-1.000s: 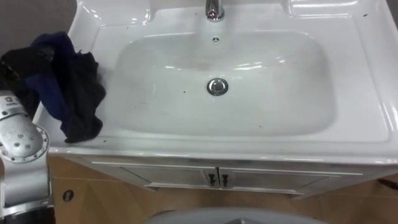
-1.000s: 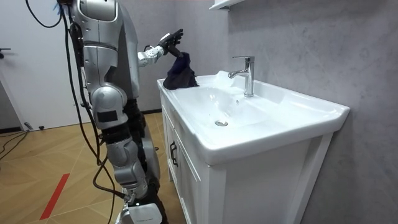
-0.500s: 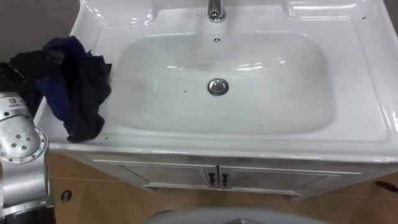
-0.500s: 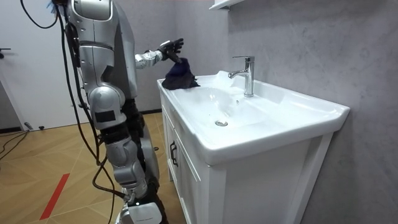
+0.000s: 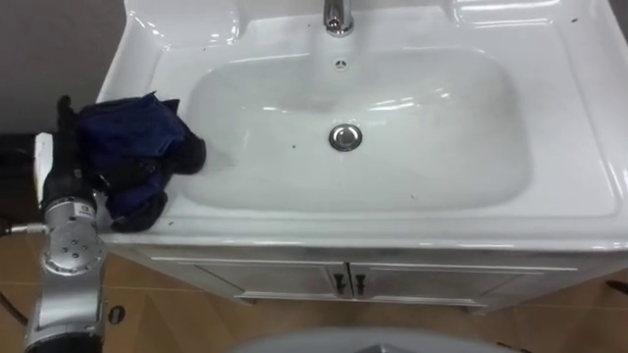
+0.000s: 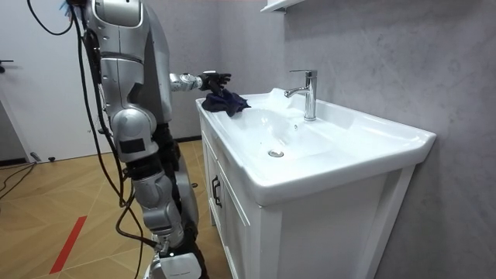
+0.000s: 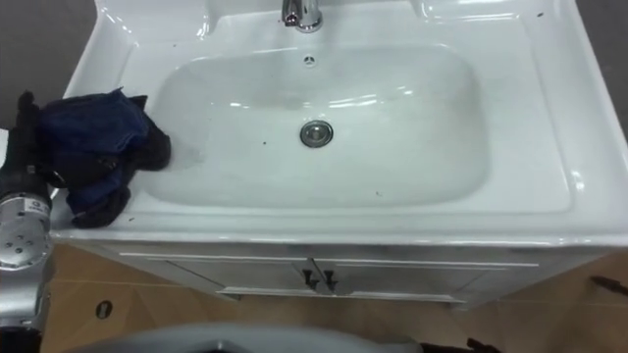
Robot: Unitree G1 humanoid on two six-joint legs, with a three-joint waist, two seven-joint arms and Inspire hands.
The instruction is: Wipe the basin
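Your robot stands on the wooden floor (image 6: 46,201) in front of a white vanity cabinet (image 6: 232,225) that backs onto a grey wall (image 6: 387,54). It is on the room view's left, with its left arm stretched out level over the far end of the top. The cabinet carries a white ceramic worktop (image 5: 579,186), and the basin (image 5: 442,147), a wide, shallow, rounded rectangle, is sunk in its middle.

A dark blue cloth (image 5: 132,147) lies bunched on the worktop's left edge as you look down through the eye views. Its right-hand fold droops over the lip and just onto the basin's left slope. Your left hand (image 5: 67,162) sits at the outer side of the cloth, touching it. The hand is open and does not grip the cloth.

A chrome faucet (image 6: 308,93) stands upright at the middle of the basin's back edge, its spout reaching over the bowl. A small overflow hole (image 5: 340,64) marks the bowl's back wall, and the round metal drain (image 5: 344,136) sits at the bottom, well apart from the cloth. Two small dark handles (image 5: 348,284) meet where the cabinet doors join, beneath the front edge. A few dark specks dot the bowl.
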